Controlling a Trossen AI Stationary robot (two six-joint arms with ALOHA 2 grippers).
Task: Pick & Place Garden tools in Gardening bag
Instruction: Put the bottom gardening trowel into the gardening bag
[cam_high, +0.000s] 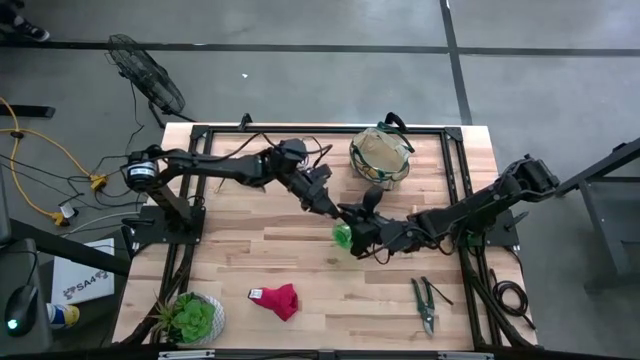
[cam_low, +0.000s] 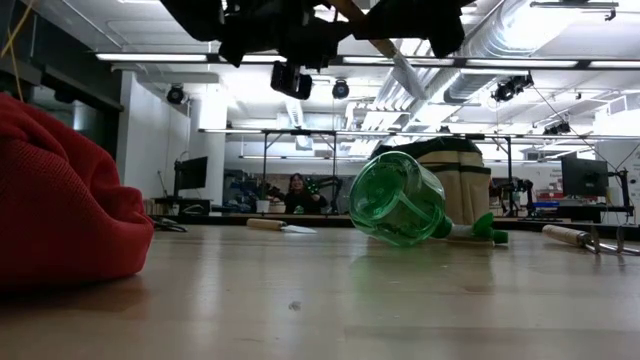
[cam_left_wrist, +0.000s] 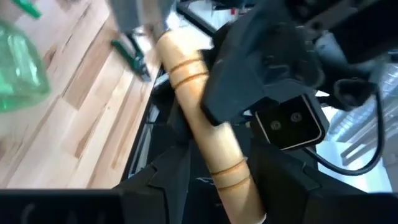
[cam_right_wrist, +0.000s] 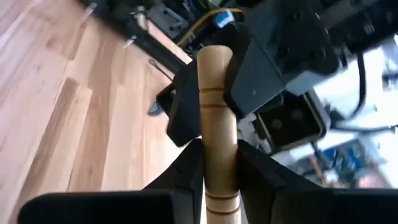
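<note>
A wooden-handled garden tool (cam_left_wrist: 205, 112) hangs in the air over the table's middle, between my two grippers. My right gripper (cam_right_wrist: 219, 158) is shut on its handle. My left gripper (cam_left_wrist: 227, 171) is open, one finger on either side of the handle's free end. The green spray bottle (cam_high: 343, 236) lies on its side on the table just below them. Behind them, at the far edge, stands the tan gardening bag (cam_high: 380, 156). The red glove (cam_high: 277, 300) and the pruning shears (cam_high: 425, 303) lie near the front edge. My right gripper pinches the wooden handle (cam_right_wrist: 219, 177) between its two fingers, by the grooved rings at the end away from the free end. It comes in about level from the table's right. The handle sticks out past the fingers toward my left gripper, lifted clear of the table.
A potted plant (cam_high: 195, 318) stands at the front left corner. In the low view, two more wooden-handled tools (cam_low: 280, 227) (cam_low: 570, 235) lie on the table farther back. Dark frame rails run along the table's left, right and far edges.
</note>
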